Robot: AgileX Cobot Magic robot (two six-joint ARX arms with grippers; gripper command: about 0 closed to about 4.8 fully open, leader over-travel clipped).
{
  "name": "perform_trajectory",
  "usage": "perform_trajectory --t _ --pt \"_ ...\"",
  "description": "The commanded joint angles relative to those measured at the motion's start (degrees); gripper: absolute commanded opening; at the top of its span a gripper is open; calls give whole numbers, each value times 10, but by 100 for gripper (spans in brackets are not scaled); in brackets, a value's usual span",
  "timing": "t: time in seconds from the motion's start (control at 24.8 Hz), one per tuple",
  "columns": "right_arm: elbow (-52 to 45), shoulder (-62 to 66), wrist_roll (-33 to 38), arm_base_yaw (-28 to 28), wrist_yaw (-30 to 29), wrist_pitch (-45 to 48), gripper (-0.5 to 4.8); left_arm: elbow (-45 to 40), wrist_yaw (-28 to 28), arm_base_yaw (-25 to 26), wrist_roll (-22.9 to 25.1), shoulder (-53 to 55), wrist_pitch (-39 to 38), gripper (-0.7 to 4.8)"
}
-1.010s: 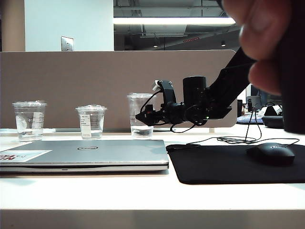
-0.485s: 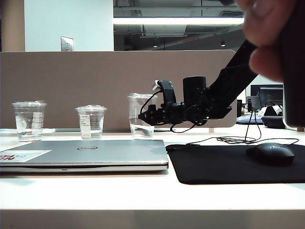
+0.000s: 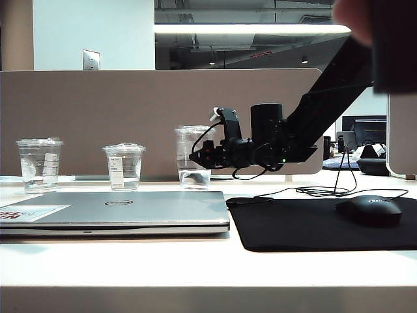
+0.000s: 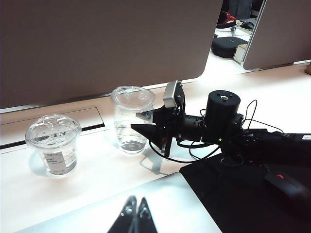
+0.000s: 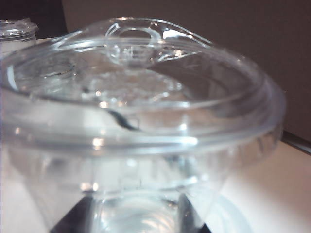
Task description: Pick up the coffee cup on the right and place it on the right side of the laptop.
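The coffee cup (image 3: 189, 139), the tallest clear cup with a flat lid, stands on the white table behind the laptop's (image 3: 117, 207) right end. My right gripper (image 3: 195, 158) reaches in from the right at mid-height, shut on the coffee cup. The right wrist view is filled by the coffee cup (image 5: 146, 121), with the right gripper's (image 5: 141, 216) dark fingers pressed on both of its sides. In the left wrist view the coffee cup (image 4: 131, 114) sits in the right gripper (image 4: 139, 127). My left gripper (image 4: 137, 214) hangs shut above the laptop lid (image 4: 184, 206). It does not show in the exterior view.
Two shorter clear cups (image 3: 40, 164) (image 3: 124, 166) stand left of the coffee cup; one of them (image 4: 53, 143) shows in the left wrist view. A black mouse pad (image 3: 313, 225) with a mouse (image 3: 369, 210) lies right of the laptop. A beige partition (image 3: 98, 104) closes the back.
The right gripper's fingers have shut on the coffee cup. The blurred hand at the upper right of the exterior view has drawn up and almost out of view. The arms have stayed in place.
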Motion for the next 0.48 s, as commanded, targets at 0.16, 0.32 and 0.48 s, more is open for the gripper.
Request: perform_trajectory --t 0.16,0.32,0.48 --pt "4 -31 32 -9 -22 14 233 1 0 0 2 -1 6 -6" --pt "4 -52 41 -25 -61 -24 233 1 0 0 2 -1 7 -6" --pt "4 -82 45 -46 -88 -87 233 1 0 0 3 -1 7 -6"
